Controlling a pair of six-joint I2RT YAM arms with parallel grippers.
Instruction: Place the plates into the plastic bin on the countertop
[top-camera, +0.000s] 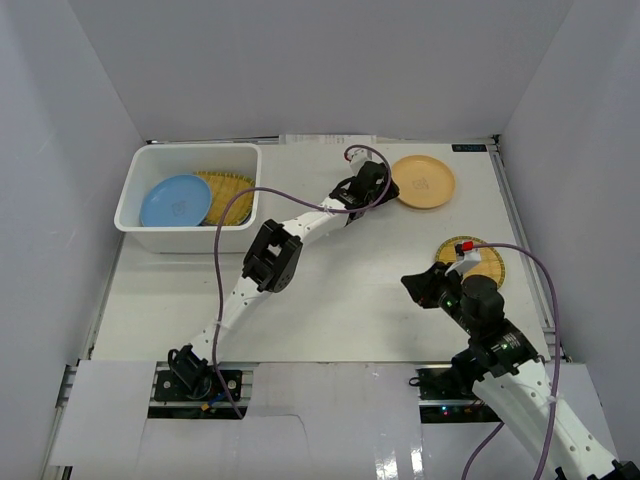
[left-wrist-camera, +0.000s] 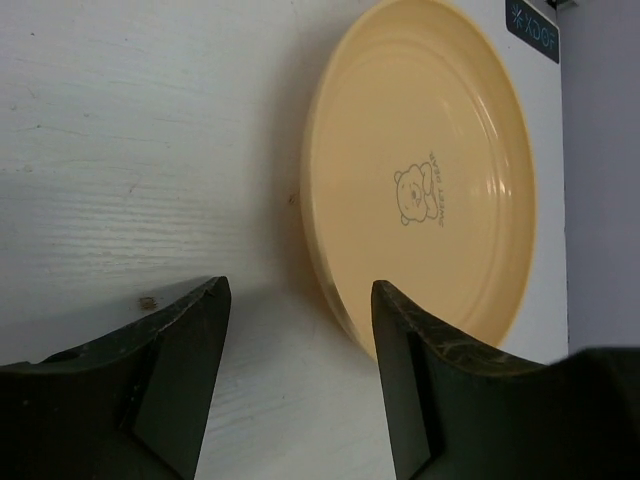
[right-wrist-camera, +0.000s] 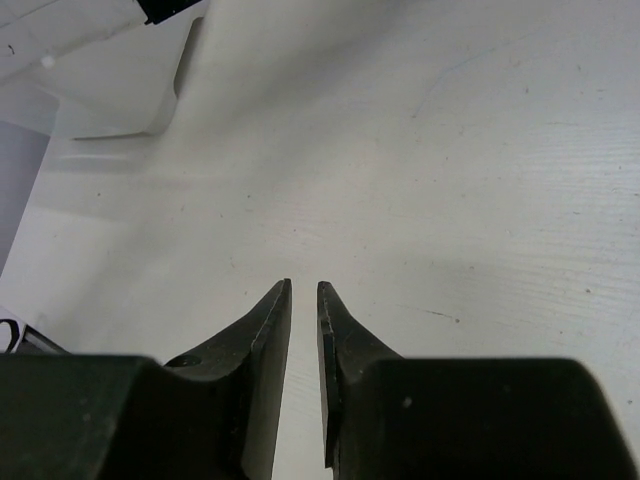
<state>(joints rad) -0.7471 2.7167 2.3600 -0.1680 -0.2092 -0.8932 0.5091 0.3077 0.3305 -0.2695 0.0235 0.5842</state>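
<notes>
Reaching across the desk (top-camera: 340, 300), the left arm has its claw (left-wrist-camera: 300, 290) at the orange plate (top-camera: 424, 182), which lies flat in the upper centre-right of the top view.

**Claw states**
- Left claw: released, fingers spread wide, nothing between them.
- Right claw (right-wrist-camera: 303, 285): clenched to a thin slit, grasping nothing, over bare desk.

**Governing relation**
- In the left wrist view the orange plate fills the upper right. Its near rim runs from the top of the frame down to the right finger.
- The right finger overlaps the lower rim edge. The left finger is over bare desk at lower left. Whether either one touches the rim cannot be told.
- The plate is round, so it has no long axis. The rim arc at the claw is the only grasp line.
- Judgement: the rim must pass between the fingers, so the claw needs to shift toward the plate before clenching.
- The left claw is just beside this plate. The right claw is well apart from it, in the lower right of the top view.

**Count**
- Bin (top-camera: 128, 200): one, upper left of the top view.
- Plates in view: four.
  - In the bin: one blue plate (top-camera: 175, 200) and one woven plate (top-camera: 228, 190), partly overlapped.
  - On the desk: the orange plate and a second woven plate (top-camera: 485, 262) at the right edge, near the right claw.
- Judgement: two plates are stowed and two are not yet moved.
</notes>
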